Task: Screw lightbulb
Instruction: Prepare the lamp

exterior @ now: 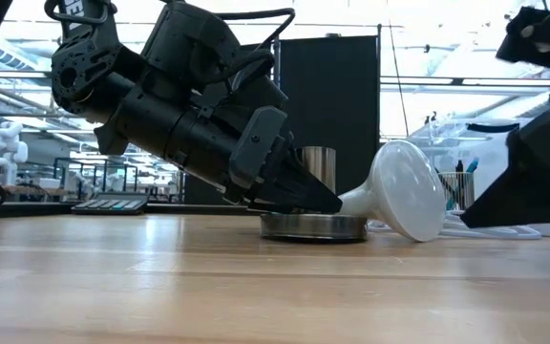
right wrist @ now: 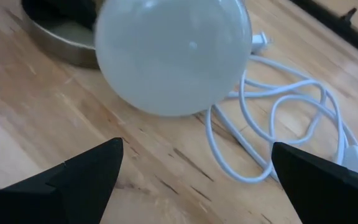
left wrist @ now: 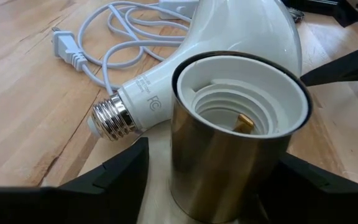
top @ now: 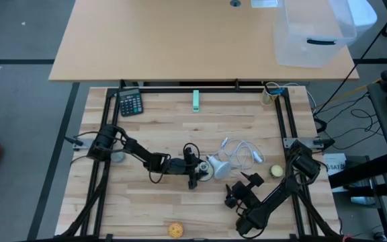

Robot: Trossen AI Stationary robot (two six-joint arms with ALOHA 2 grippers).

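The white lightbulb (top: 218, 166) lies on its side at mid-table. Its globe (exterior: 411, 196) is on the wood and its screw base (left wrist: 110, 118) lies beside the lamp's metal socket (left wrist: 229, 168). The socket stands upright on a round disc base (exterior: 313, 227). My left gripper (left wrist: 219, 186) reaches in from the table's left, slanting down, open, with a finger on either side of the socket. My right gripper (right wrist: 197, 180) hangs open, short of the globe (right wrist: 173, 56) on its near-right side, and touches nothing. My left gripper stands astride the socket's metal wall, low down by the disc base. One finger (left wrist: 309, 180) meets the wall's edge in the wrist view, and I cannot tell whether it touches. On the other side a strip of the base shows between finger (left wrist: 117, 180) and wall.
A white cord with plug (top: 244, 151) lies looped just beyond the bulb. A small yellowish ball (top: 276, 171) sits to its right and an orange ball (top: 174, 230) near the front edge. A calculator (top: 130, 102) and a green piece (top: 195, 100) lie at the back.
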